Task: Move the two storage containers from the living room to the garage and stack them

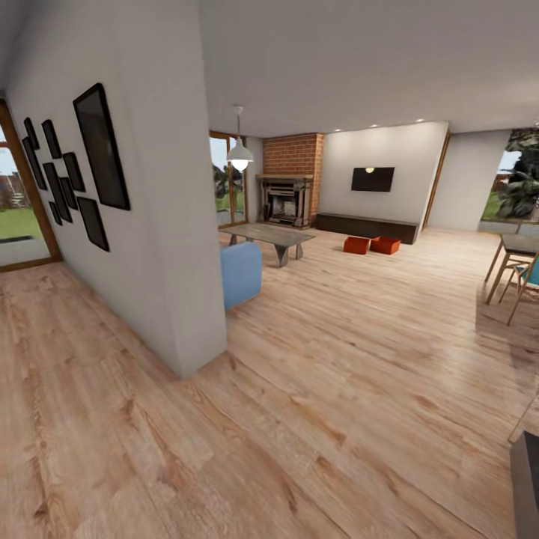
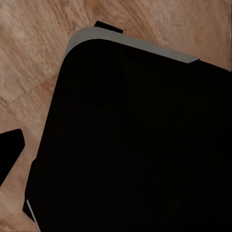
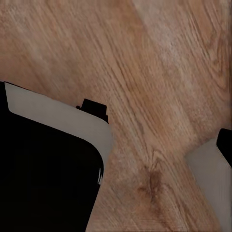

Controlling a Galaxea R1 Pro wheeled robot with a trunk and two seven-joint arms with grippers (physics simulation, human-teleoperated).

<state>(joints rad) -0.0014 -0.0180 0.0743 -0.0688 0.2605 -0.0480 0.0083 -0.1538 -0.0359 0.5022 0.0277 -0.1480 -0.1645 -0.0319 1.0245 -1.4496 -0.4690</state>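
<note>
Of the pincers I cannot tell the state: the left wrist view gives a big black rounded body with a grey edge (image 2: 140,135) over wood planks, and the right wrist view gives a similar black and grey part (image 3: 48,164) at the lower left of the frame, above the same planks. No fingers are clear in either picture, so spread or pressed together stays unknown.

In the head view, the two orange-red rectangular open-top bins sit far away, a little right of the centre of the frame, on the pale wood-plank floor (image 1: 337,389). The left bin (image 1: 357,245) and the right bin (image 1: 385,245) stand just beside each other, in front of the long low dark-brown cabinet (image 1: 365,227). Above the cabinet a black flat TV (image 1: 373,179) hangs on the white wall. To the left of it is the red-brick fireplace (image 1: 288,191).

Between the camera and the bins the floor is open. A thick white partition wall (image 1: 161,224) with black picture frames (image 1: 101,146) occupies the left part of the frame. Behind its edge show a light blue upholstered seat (image 1: 241,273) and a grey low table (image 1: 269,237), under a white pendant lamp (image 1: 239,156). At the right edge stand a wooden table with chairs (image 1: 516,266).
</note>
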